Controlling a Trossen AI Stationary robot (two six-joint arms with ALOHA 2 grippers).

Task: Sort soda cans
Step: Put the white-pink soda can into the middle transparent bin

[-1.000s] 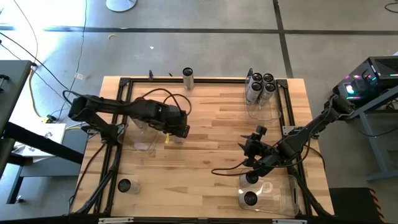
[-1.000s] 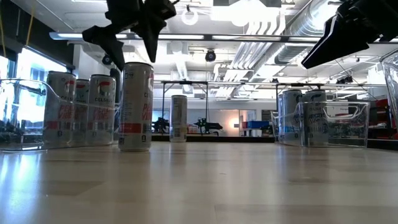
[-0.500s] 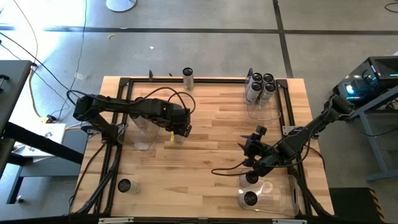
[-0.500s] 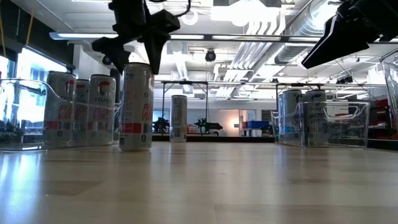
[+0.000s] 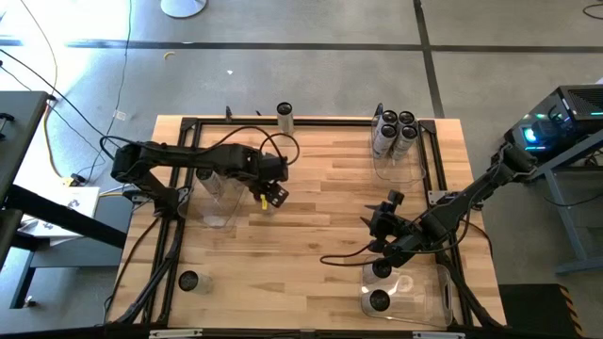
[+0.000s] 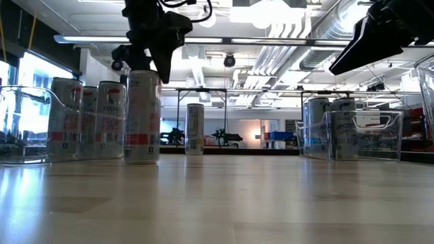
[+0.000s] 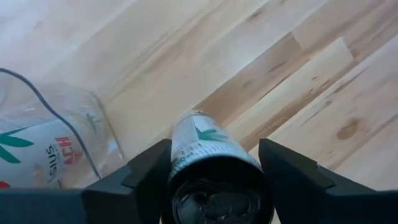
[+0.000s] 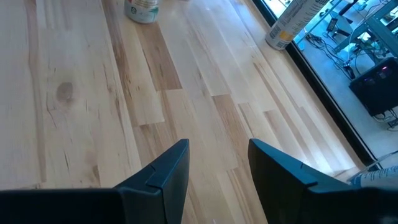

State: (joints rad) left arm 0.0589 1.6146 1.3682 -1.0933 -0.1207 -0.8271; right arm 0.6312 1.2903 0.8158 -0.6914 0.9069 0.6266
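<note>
My left gripper stands beside the left clear bin, part open around a silvery soda can that is upright just right of the bin. The bin holds three more cans. My right gripper hangs open over bare wood near the right side, touching nothing. Four cans stand on their bases in the far right bin. Two cans stand in the near right bin. Single cans stand at the far edge and the near left corner. My left gripper has the can's top end between its two fingers, one on each side of the rim. It comes from above, pointing down. The can stays upright, and its base looks to be at the table top.
The middle of the table is bare wood. A black frame rail runs along the table's sides. Cables trail from the right arm over the wood.
My left gripper has come down over the can's top, turned about and partly closed around it. The can has shifted slightly toward the left bin and turned a little, staying upright. My right arm has kept still.
</note>
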